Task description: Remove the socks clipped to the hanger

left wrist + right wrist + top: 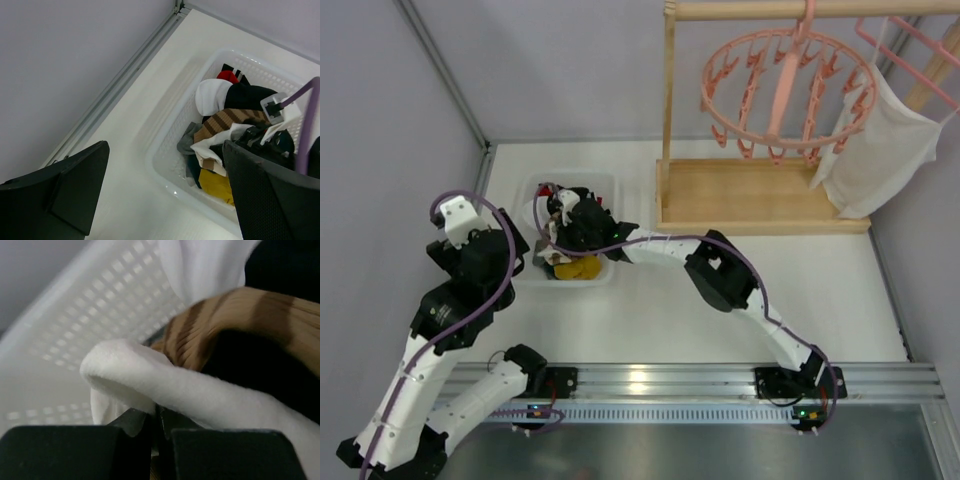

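looks pretty much done: no socks are seen on the hanger [785, 85], and every peg in view hangs bare. the socks [225, 125] are piled in the white basket [165, 165] on the counter [650, 330]. a white sock [165, 385] is pinched in the clenched right pincer [156, 420] down in the basket, so only that drop seems left. the left pincer [165, 150] is held released beside it. pale counter, grey walls [570, 60], wooden rack [760, 195] at the back.

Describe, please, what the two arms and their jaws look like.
Both the left arm and right arm have white tubular links joined by black joint housings. A thin purple cable loops along each. The jaws are flat, matte black plates.
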